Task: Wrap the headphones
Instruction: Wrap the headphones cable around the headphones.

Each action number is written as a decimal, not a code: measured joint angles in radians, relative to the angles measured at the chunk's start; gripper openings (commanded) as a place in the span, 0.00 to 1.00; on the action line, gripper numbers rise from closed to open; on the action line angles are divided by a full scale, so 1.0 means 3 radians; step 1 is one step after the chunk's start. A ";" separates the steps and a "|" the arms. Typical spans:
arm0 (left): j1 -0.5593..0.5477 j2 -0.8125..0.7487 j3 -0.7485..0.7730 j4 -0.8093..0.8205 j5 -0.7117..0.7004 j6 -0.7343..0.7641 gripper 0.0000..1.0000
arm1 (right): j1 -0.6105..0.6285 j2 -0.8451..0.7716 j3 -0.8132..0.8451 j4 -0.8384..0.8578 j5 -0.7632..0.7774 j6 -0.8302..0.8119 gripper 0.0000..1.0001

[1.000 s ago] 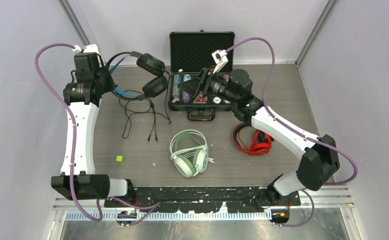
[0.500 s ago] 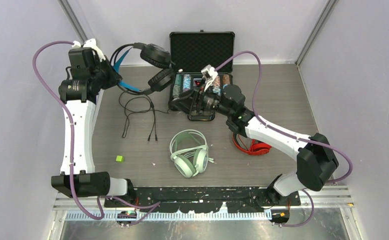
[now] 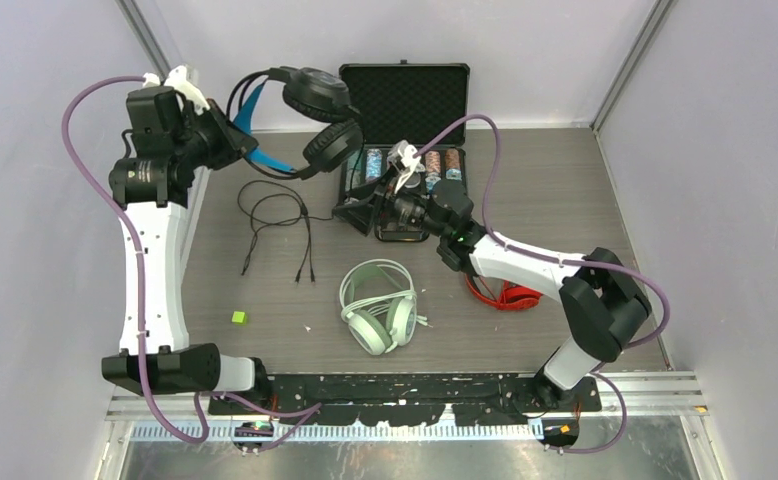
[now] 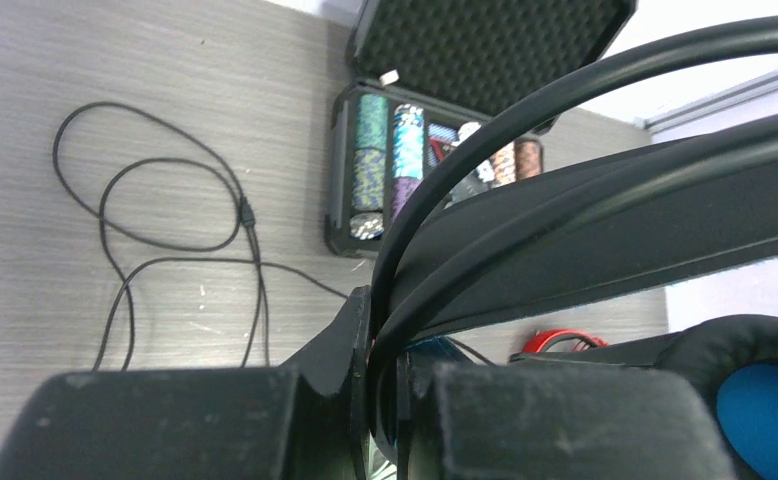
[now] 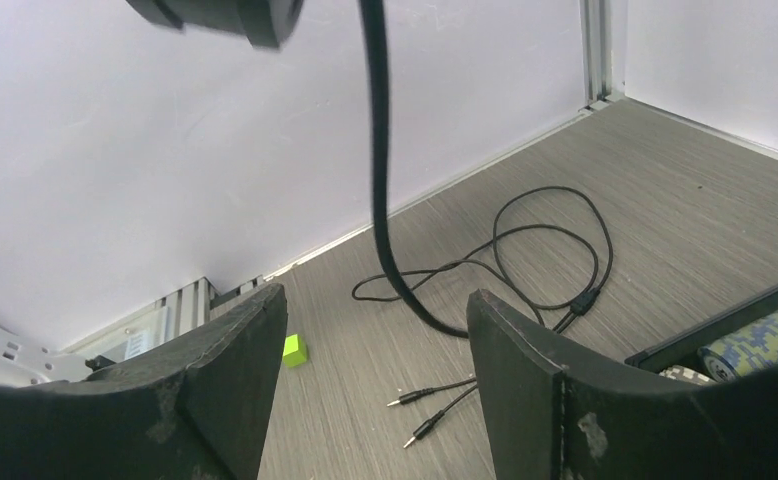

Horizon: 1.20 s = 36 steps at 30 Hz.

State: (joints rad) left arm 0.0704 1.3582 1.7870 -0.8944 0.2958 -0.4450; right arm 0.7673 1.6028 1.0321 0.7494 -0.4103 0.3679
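Observation:
My left gripper is shut on the blue-lined headband of the black headphones and holds them high at the back left. The left wrist view shows the headband clamped between the jaws of that gripper. Their black cable hangs down and coils on the table. My right gripper is open and empty, just right of the hanging cable, which shows above the gap between its fingers. The mint-green headphones lie front centre. The red headphones lie partly under my right arm.
An open black case with poker chips stands at the back centre, right behind my right gripper. A small green cube lies at the front left and also shows in the right wrist view. Two cable plugs rest on the table.
My left gripper has lifted the black headphones higher and to the right. My right arm has swung left and down from over the case to beside the hanging cable.

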 measured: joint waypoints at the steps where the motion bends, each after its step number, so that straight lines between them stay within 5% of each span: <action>1: 0.0004 0.0000 0.0038 -0.0003 0.0018 -0.0027 0.00 | 0.0008 0.0024 -0.0005 0.0047 0.0000 0.0001 0.69; 32: 0.0079 -0.0004 0.0413 0.0310 0.0937 -0.0718 0.00 | 0.0098 0.0635 0.0235 0.1175 0.0001 0.0080 0.68; 36: 0.0079 -0.0004 0.0413 0.0343 0.1002 -0.0777 0.00 | 0.0098 0.0669 0.0235 0.1193 0.0015 0.0025 0.50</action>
State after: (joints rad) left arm 0.0940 1.3571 1.9110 -0.7914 0.5964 -0.6781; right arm 0.7967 1.8034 1.1027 1.1072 -0.4057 0.3756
